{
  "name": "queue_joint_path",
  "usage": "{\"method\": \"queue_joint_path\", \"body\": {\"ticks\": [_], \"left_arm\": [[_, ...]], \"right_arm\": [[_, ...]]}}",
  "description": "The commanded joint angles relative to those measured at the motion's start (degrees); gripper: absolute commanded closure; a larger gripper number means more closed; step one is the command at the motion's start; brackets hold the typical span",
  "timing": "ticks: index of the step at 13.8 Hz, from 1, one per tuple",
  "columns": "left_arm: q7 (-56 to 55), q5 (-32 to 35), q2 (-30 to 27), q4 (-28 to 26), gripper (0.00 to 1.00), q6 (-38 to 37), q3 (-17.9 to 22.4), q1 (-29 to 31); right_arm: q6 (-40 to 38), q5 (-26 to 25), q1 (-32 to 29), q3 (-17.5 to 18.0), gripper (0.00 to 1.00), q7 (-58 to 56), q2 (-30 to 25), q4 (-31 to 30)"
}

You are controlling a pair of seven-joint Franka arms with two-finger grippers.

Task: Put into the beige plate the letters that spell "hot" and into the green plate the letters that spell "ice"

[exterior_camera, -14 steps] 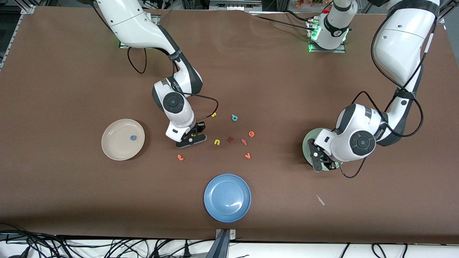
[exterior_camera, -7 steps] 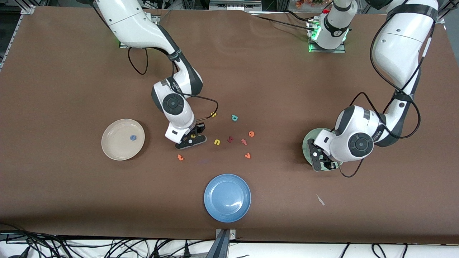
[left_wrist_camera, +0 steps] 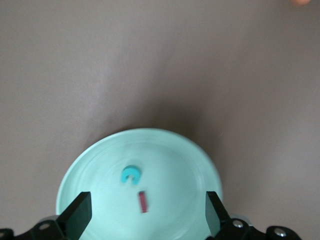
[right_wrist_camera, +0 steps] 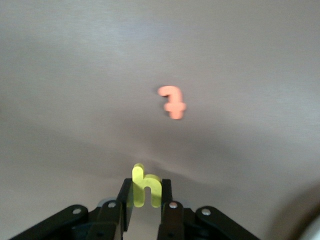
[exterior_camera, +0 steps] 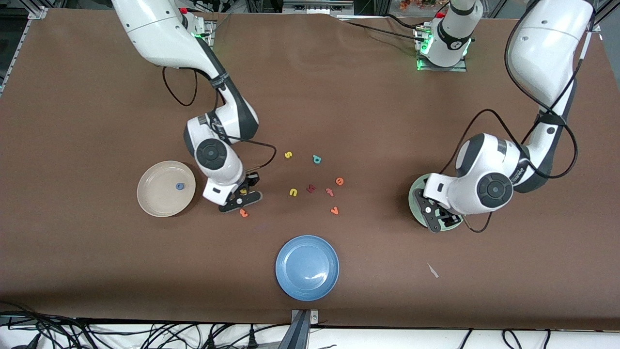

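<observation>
My right gripper (exterior_camera: pixel 240 198) is shut on the yellow h (right_wrist_camera: pixel 145 190), up over the table between the beige plate (exterior_camera: pixel 155 201) and the loose letters. The orange t (exterior_camera: pixel 243 212) (right_wrist_camera: pixel 172 102) lies on the table just beside it. A blue o (exterior_camera: pixel 179 186) lies in the beige plate. My left gripper (exterior_camera: pixel 438 218) hangs open over the green plate (exterior_camera: pixel 415 194) (left_wrist_camera: pixel 100 160) and covers most of it in the front view. The teal c (left_wrist_camera: pixel 130 174) and the dark red i (left_wrist_camera: pixel 144 201) lie in that plate between the spread fingers (left_wrist_camera: pixel 80 215). The orange e (exterior_camera: pixel 339 181) lies among the loose letters.
Mid-table lie a yellow s (exterior_camera: pixel 288 154), a teal a (exterior_camera: pixel 317 159), a yellow n/u (exterior_camera: pixel 293 192), a dark red letter (exterior_camera: pixel 310 188), a pinkish t (exterior_camera: pixel 330 192) and an orange v (exterior_camera: pixel 334 211). A blue plate (exterior_camera: pixel 307 267) sits nearer the front camera.
My right gripper has carried the yellow h away from the letter cluster toward the beige plate. My left gripper has opened over the green plate.
</observation>
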Motion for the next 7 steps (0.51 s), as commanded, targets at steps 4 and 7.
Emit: {"method": "queue_joint_path", "body": {"ticks": [4, 7], "left_arm": [[-26.77, -7.34, -1.65, -0.91, 0.00, -0.40, 0.30, -7.05], [-41.03, -7.34, 0.72, -2.13, 0.00, 6.53, -0.14, -11.19]], "right_arm": [[-4.13, 0.35, -0.32, -6.39, 0.84, -11.72, -2.68, -1.17], [-4.13, 0.35, -0.76, -6.66, 0.84, -11.90, -2.68, -1.09]]}}
